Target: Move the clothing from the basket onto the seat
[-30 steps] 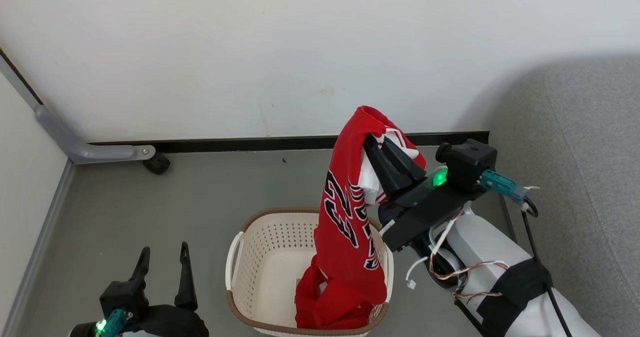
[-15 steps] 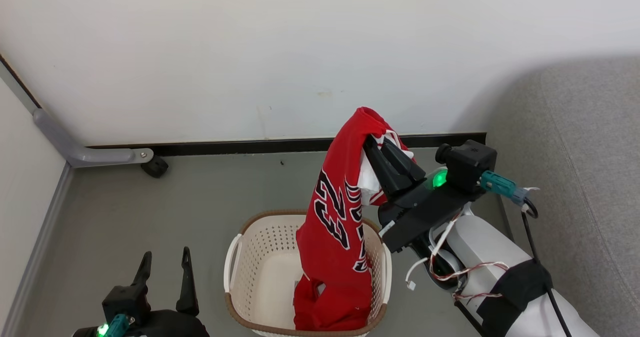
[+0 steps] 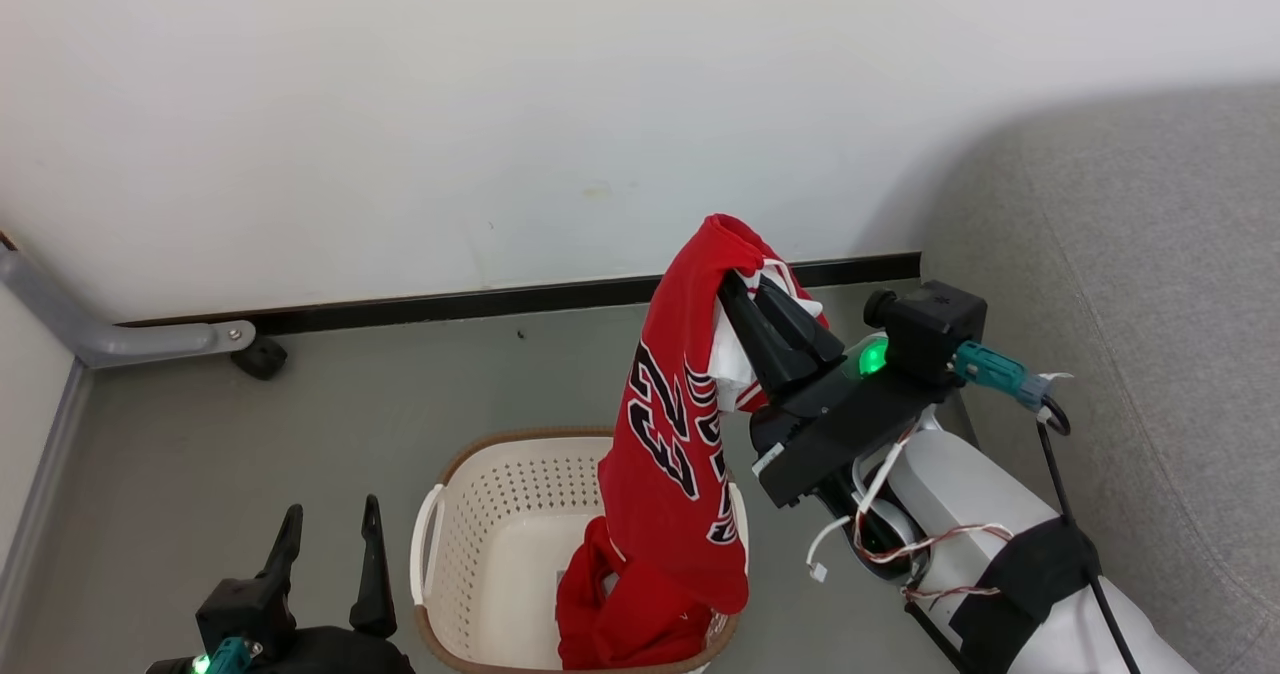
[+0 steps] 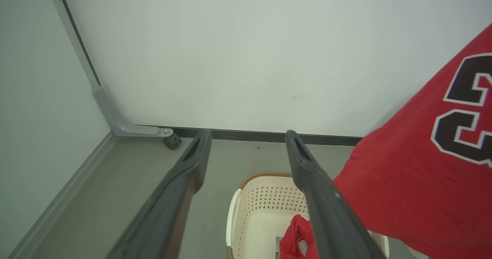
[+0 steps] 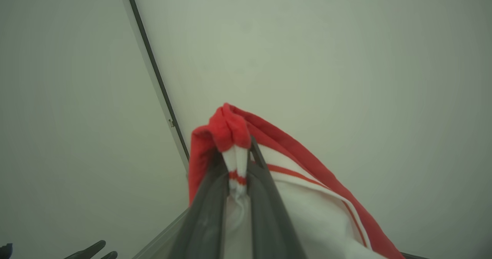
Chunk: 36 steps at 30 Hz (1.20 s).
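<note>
So the grey seat is sitting off to the right, and the jersey is dangling over the basket, pinched tight at its top by the right gripper. Another red piece is lying inside the basket, and the left gripper is idling wide open.
</note>
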Available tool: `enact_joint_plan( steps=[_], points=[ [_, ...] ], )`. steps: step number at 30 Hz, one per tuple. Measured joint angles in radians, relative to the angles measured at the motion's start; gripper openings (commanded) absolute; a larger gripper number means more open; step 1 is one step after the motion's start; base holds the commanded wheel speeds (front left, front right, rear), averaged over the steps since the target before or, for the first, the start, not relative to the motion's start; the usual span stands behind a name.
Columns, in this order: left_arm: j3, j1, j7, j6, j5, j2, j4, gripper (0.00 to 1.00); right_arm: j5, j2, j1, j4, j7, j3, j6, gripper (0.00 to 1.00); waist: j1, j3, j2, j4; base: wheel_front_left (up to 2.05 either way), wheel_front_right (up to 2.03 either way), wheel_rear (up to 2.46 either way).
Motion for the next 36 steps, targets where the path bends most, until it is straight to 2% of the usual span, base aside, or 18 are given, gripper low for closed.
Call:
enact_joint_plan(
  steps=[36],
  points=[
    [-0.013, -0.004, 0.000, -0.061, 0.012, -0.019, -0.067, 1.00, -0.002, 0.000, -0.038, 0.004, 0.000, -0.035, 0.000, 0.00, 0.0001, 0.025, 0.0000, -0.271, 0.00, 0.00, 0.00]
  ],
)
